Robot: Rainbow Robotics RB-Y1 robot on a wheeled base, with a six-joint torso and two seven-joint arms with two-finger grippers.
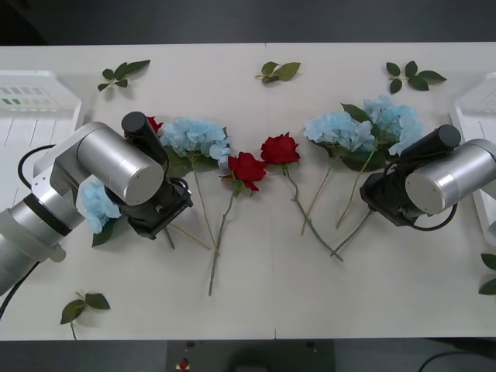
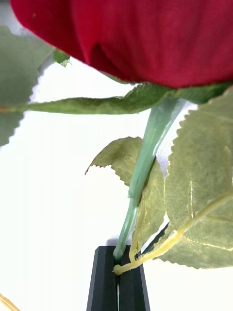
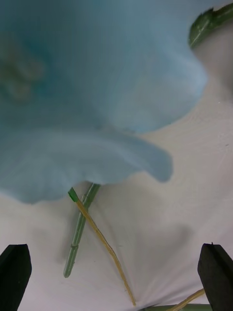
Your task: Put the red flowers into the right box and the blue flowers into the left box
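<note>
Right pincer (image 2: 117,279) is pressed together on the green stem (image 2: 145,160) of a red rose (image 2: 136,39), right of the counter's centre, well short of the right box (image 1: 477,116). Left pincer (image 3: 116,274) is spread wide, empty, above a blue flower (image 3: 87,97) near the left edge, close to the left box (image 1: 39,101). More blue flowers (image 1: 364,128) and red roses (image 1: 263,159) lie mid-counter, stems (image 1: 221,236) pointing to the near edge.

These look feather-light and floppy: soft heads, thin springy stems, so I'd say pinch the stem just below the head, never the petals.

The wrist views show what the arms hide from the front camera: the right one, the clamp itself; the left one, a bare stem end (image 3: 77,233) lying between the open tips. The front view alone gives the layout and both boxes.
</note>
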